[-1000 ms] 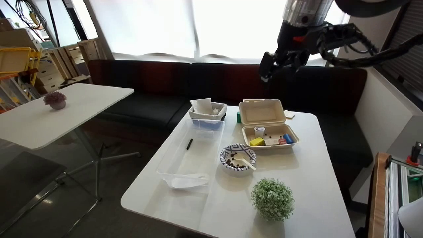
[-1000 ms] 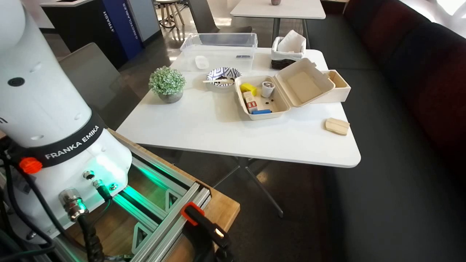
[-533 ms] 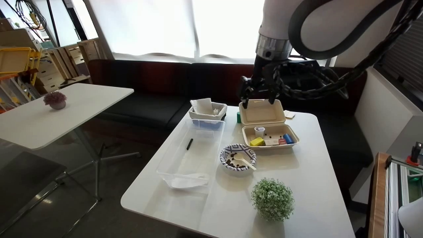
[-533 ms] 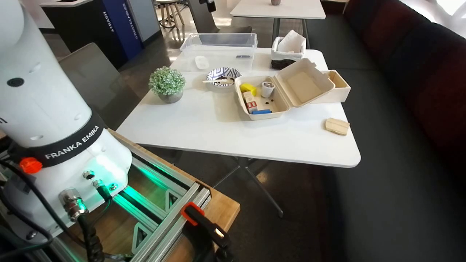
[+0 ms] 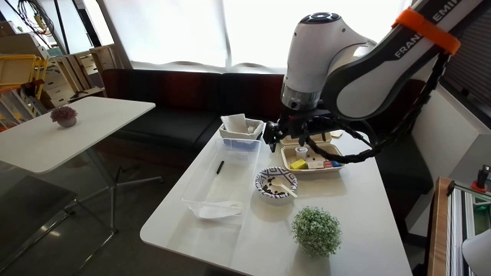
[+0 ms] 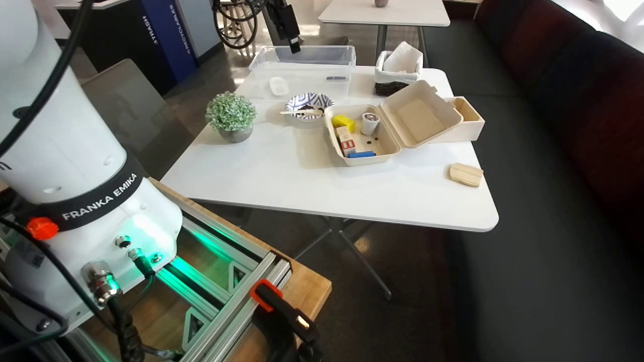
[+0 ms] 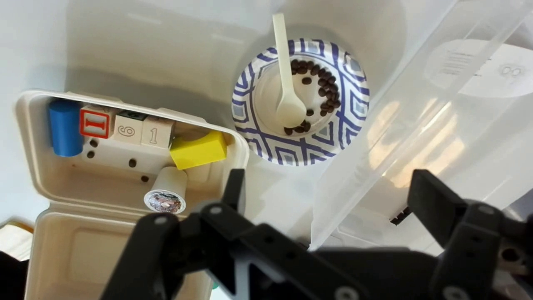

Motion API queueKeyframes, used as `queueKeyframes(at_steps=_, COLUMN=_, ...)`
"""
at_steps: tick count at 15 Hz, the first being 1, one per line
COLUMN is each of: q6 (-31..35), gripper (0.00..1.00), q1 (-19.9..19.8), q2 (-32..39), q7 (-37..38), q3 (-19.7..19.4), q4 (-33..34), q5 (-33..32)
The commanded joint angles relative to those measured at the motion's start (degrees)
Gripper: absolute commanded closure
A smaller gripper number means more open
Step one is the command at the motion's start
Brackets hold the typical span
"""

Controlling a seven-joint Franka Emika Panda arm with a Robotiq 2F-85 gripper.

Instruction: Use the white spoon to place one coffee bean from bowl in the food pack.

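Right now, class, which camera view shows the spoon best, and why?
The wrist view: it looks down on the spoon, large, whole and uncovered. Both exterior views show it far smaller; in an exterior view the spoon is only a thin, pale strip.

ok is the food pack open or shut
Open: in an exterior view the lid of the food pack is folded back, and the wrist view shows the yellow block and white cup uncovered inside.

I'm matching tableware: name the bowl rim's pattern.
Bowl rim: indigo geometric lines on white, clearest in wrist view.
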Motion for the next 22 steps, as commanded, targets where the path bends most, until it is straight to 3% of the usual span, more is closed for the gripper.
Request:
queueKeyframes(at_steps=1, q6=-0.1, gripper=0.0, q1=3.1, q2=0.2, q7=-0.2, q3=-3.1, q4=0.3, q5=0.1)
queueKeyframes(at_steps=2, q6=-0.1, gripper=0.0, q1=3.1, q2=0.3, q7=-0.2, q3=-3.2, q4=0.5, q5=0.0)
queueKeyframes(at_steps=3, q6=-3.3, gripper=0.0, q1=2.5, q2=0.1, q7=4.9, q3=-3.7, q4=1.6, q5=-5.8)
queueKeyframes(at_steps=8, q6=-2.8, gripper=0.0, q1=5.4, q2=8.4, q7=11.3, q3=-6.9, q4=5.8, q5=-16.6)
queueKeyframes(at_steps=9, q6=-1.9, gripper=0.0, q1=4.1, q2=10.5, q7=12.7, q3=-5.3, q4=6.3, q5=-17.6)
queueKeyframes(at_steps=12, q6=-1.4, gripper=0.0, q1=5.6, q2=15.1, q7=16.6, q3=-5.5, q4=7.6, q5=-18.3)
queueKeyframes(at_steps=17, q6=2.2, gripper=0.0, q1=8.0, q2=20.1, q7=22.9, q3=-7.8, q4=8.1, q5=-23.0)
queueKeyframes(at_steps=22, q6=10.6, gripper=0.0, q1=9.9, q2=23.5, q7=27.7, q3=-11.1, q4=8.2, q5=-29.1)
